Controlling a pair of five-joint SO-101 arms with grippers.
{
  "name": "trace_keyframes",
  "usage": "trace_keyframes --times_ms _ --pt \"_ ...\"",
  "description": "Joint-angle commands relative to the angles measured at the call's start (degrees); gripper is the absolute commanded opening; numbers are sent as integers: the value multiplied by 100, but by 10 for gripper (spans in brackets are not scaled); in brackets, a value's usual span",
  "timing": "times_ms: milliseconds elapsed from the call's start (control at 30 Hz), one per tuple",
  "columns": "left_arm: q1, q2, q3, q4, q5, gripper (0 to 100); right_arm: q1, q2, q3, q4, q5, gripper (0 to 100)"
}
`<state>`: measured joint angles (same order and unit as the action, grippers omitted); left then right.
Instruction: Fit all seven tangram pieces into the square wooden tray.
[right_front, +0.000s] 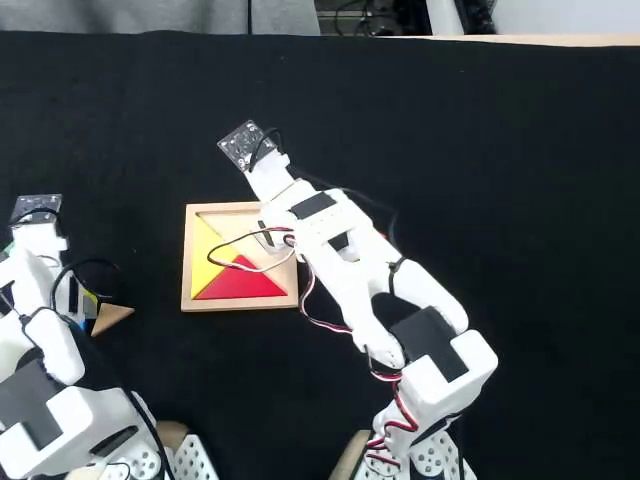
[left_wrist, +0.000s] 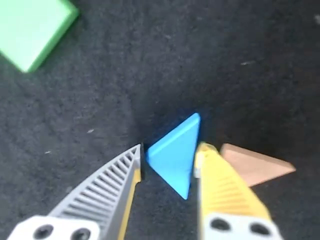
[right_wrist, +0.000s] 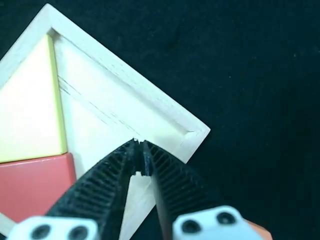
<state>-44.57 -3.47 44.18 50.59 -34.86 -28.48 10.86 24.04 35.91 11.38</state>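
Note:
The square wooden tray (right_front: 188, 262) holds a yellow triangle (right_front: 208, 258) and a red triangle (right_front: 245, 283). My right gripper (right_wrist: 140, 144) hangs shut and empty over the tray's bare floor, near a corner of its rim (right_wrist: 125, 75), beside the yellow triangle (right_wrist: 30, 105) and red triangle (right_wrist: 35, 185). In the high view it sits over the tray's right side. At the table's left, my left gripper (left_wrist: 169, 150) is closing on a blue triangle (left_wrist: 175, 152), with its fingers against two of the triangle's sides. A tan triangle (left_wrist: 255, 167) lies just beside it.
A green piece (left_wrist: 30, 30) lies on the black cloth farther from the left gripper. The tan triangle (right_front: 112, 316) sits left of the tray. An orange-red piece (right_wrist: 257, 231) peeks out beside the right gripper's body. Black cloth spreads open to the right and back.

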Motion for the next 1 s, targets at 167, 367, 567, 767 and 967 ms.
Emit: trace_keyframes --times_ms 167,367,567,767,967 --pt "119 70 40 -114 202 77 105 -338 -13 -97 62 11" --pt "295 -193 -927 1029 466 80 167 -356 -13 -97 62 11" --pt "1341 -360 -2484 2813 2048 80 738 -391 -119 -202 9 11" --pt "2747 -404 -2905 3103 4062 80 1029 -382 -119 -308 9 11" --pt "3890 -352 -2756 2585 5389 80 1116 -382 -110 -422 18 11"
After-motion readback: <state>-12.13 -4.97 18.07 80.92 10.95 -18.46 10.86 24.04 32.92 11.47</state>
